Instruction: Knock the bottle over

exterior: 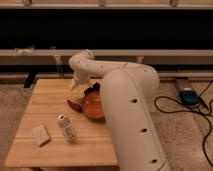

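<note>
The bottle (pixel 66 128) is small and whitish with a round white cap and a greyish label. It is on the wooden table (pixel 50 100), front left, with its cap toward the far left. It looks slanted, and I cannot tell whether it stands or lies. My white arm (pixel 120 100) reaches from the right over the table. The gripper (pixel 75 86) is at the arm's far end, above the table behind the orange bowl (pixel 94 104), well away from the bottle.
A small flat beige box (pixel 41 135) lies left of the bottle near the table's front edge. A dark brown object (pixel 75 104) touches the bowl's left side. Cables and a blue device (pixel 189 96) lie on the floor at the right.
</note>
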Controlling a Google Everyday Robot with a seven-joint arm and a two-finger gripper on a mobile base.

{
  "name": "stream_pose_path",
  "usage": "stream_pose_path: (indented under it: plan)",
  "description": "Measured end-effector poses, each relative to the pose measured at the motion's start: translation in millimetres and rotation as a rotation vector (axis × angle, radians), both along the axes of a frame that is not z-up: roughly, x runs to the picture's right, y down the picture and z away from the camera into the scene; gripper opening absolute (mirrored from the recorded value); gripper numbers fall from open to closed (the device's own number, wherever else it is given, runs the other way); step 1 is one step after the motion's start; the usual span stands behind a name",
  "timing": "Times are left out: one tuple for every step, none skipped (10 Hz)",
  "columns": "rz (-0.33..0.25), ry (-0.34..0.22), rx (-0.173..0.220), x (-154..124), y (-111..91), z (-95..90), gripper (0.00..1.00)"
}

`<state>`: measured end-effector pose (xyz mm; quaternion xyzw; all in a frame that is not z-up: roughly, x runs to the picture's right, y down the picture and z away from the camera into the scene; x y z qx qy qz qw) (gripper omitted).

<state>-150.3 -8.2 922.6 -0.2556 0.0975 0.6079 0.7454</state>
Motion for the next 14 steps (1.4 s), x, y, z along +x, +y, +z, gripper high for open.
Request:
stream_pose_path:
  plan:
    - [0.0,0.0,0.0,0,0,0.0,0.8]
    - [0.0,0.0,0.0,0,0,0.0,0.8]
    - [0.0,0.0,0.0,0,0,0.0,0.8]
    - [0.0,0.0,0.0,0,0,0.0,0.8]
    - [0.0,0.0,0.0,0,0,0.0,0.8]
    - [0.0,0.0,0.0,0,0,0.0,0.8]
    - [0.0,0.0,0.0,0,0,0.0,0.8]
    - [0.0,0.0,0.0,0,0,0.0,0.8]
    - [-0.001,0.0,0.0,0,1,-0.2,0.8]
    - [-0.003,-0.001,0.006,0,0,-0.9,0.8]
    - [-0.015,-0.01,0.02,0,0,-5.9,0.8]
    - [-0.025,-0.022,0.028,-3,6,-15.7,0.8]
    - [-0.034,-0.033,0.039,-6,13,-28.8,0.8]
    - [-0.046,-0.042,0.049,-8,25,-45.3,0.8]
